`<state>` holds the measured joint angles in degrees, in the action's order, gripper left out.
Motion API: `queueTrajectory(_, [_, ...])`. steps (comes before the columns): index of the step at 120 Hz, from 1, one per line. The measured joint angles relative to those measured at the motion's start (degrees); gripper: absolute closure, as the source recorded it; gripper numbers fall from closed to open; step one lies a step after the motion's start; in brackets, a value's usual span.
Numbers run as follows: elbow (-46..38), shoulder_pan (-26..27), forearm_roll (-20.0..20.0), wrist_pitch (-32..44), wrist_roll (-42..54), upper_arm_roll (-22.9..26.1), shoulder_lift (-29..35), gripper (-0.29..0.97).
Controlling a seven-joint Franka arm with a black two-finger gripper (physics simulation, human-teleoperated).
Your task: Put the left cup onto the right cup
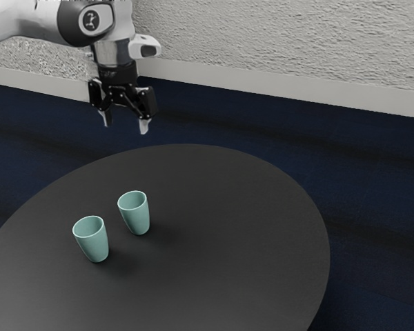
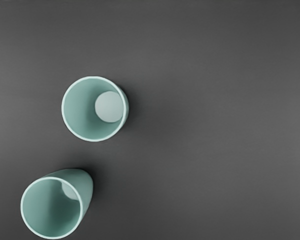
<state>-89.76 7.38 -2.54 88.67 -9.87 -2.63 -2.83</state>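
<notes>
my pincer (image 1: 124,126) hangs in the upper left of the exterior view, well above the dark round tabletop (image 1: 248,221). its fingers are spread wide and hold nothing. the left-hand cup (image 1: 91,238) stands upright in the frame's lower left. the right-hand cup (image 1: 134,212) stands near it, not touching.

Pale teal tapered cup (image 1: 91,238) and matching cup (image 1: 133,212) just to the exterior view's right: both upright, empty, near but apart, toward the round black table's (image 1: 248,227) left edge.
</notes>
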Motion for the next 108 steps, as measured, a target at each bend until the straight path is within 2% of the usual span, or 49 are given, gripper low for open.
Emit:
queueTrajectory(53, [-1.05, -1.3, -0.01, 1.61, -0.09, -0.05, -0.01, 0.0])
queueTrajectory(108, [-8.93, -2.3, 0.89, 7.12, -0.34, -0.02, 1.53, 0.0])
